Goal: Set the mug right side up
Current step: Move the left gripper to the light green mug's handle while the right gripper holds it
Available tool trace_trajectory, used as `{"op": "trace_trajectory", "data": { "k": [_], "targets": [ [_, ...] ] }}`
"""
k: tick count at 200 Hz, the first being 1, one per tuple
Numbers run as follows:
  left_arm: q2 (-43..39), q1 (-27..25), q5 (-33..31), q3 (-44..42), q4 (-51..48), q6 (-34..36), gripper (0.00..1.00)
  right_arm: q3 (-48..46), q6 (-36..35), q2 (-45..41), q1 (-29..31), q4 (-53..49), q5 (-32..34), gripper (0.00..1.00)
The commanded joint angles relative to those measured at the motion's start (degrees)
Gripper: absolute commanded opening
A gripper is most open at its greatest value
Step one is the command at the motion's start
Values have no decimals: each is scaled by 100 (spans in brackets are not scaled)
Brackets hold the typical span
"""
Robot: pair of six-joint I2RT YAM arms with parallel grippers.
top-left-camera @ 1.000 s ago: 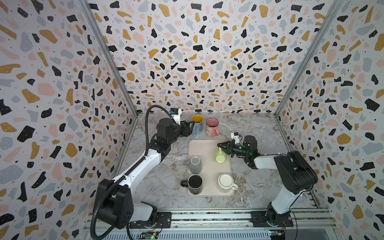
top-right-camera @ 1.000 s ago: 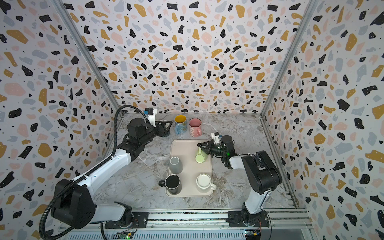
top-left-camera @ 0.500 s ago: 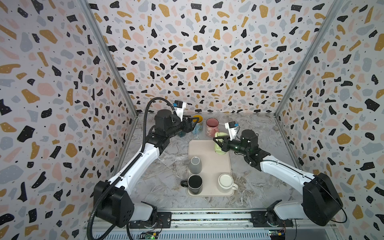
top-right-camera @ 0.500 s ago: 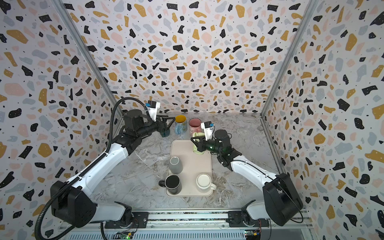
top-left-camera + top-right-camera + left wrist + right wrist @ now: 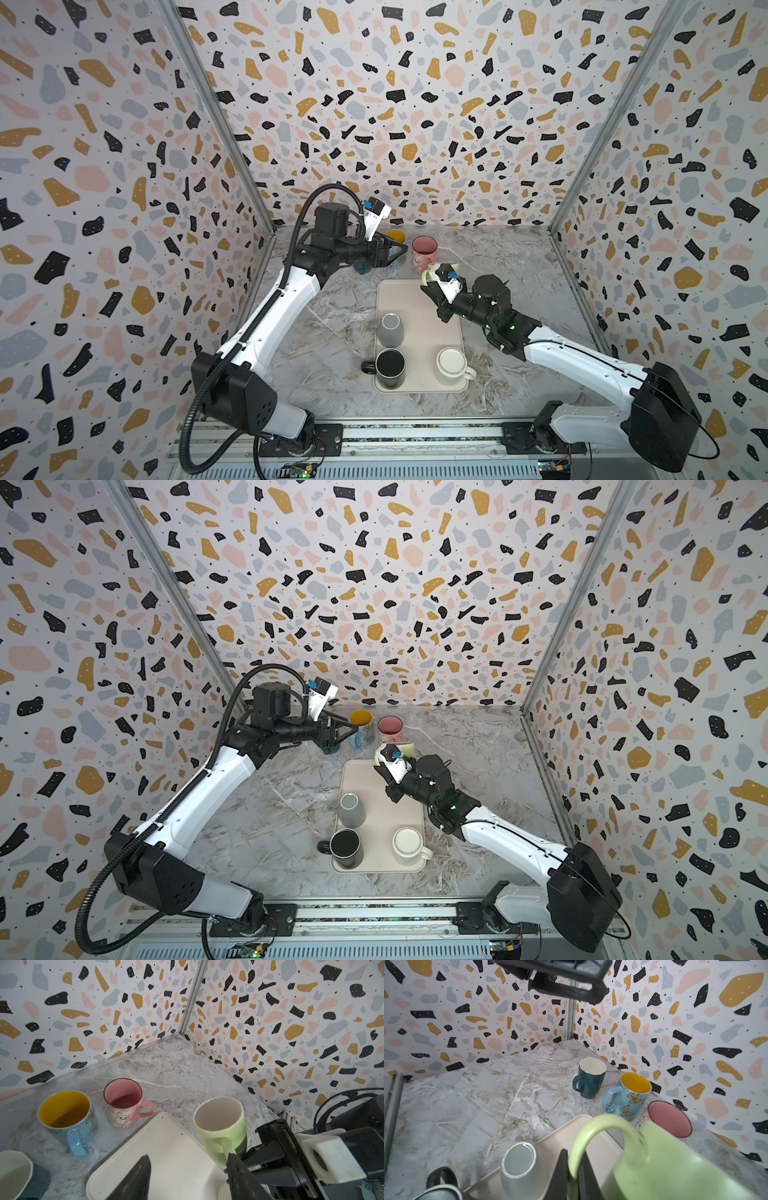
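The light green mug is held mouth up in the air, over the back of the beige tray. My right gripper is shut on its handle. In both top views the mug is mostly hidden by the right wrist camera. Its base is clear of the table. My left gripper is open and empty, hovering at the back left above the mugs there.
On the tray a grey mug stands upside down, with a black mug upright and a white mug upside down. A pink mug, a blue mug with a yellow inside and a dark green mug stand behind.
My right arm has lifted the green mug off the tray, carried it toward the back and turned it mouth up. My left arm has risen a little.
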Motion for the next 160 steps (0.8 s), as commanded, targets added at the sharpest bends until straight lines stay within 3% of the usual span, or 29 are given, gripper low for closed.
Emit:
{"op": "trace_trajectory", "data": {
  "k": [1, 58, 160],
  "targets": [
    [58, -122, -1, 361, -775, 510, 59, 126, -779, -245, 72, 676, 221, 0],
    [420, -691, -578, 950, -1910, 1166, 59, 212, -1093, -148, 188, 739, 135, 0],
    [857, -1055, -918, 1272, -2259, 1278, 59, 245, -1292, -101, 360, 722, 119, 0]
  ]
}}
